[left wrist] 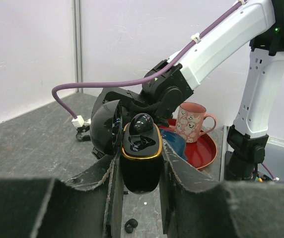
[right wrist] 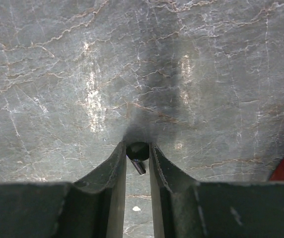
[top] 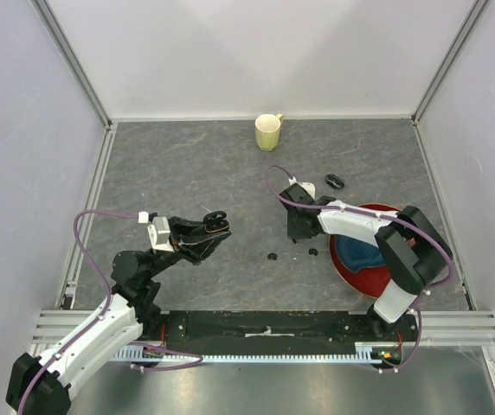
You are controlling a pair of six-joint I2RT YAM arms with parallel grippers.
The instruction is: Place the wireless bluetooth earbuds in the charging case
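Case (left wrist: 141, 163) sits pinched in the left tool (top: 217, 223), whose fingers (left wrist: 109, 183) press against both of its sides. It is held upright above the table (top: 187, 164), glossy black with a gold rim around its top.

The right tool (right wrist: 138, 148) points straight down at the table, just left of the red tray (top: 343, 270). Its fingers are drawn close around an earbud (right wrist: 137, 150), which lies on the table and fills the narrow gap between the tips. I cannot tell whether the pads already squeeze it or only stand against it.

Two more pieces lie on the table between the arms. A second earbud (top: 273, 257) is nearer the left tool, and a third earbud (top: 313, 252) lies just beside the right tool.

The red tray carries a blue bowl (top: 362, 252) and a pink mug (left wrist: 191, 123). A yellow mug (top: 268, 131) stands well apart, near the back wall.
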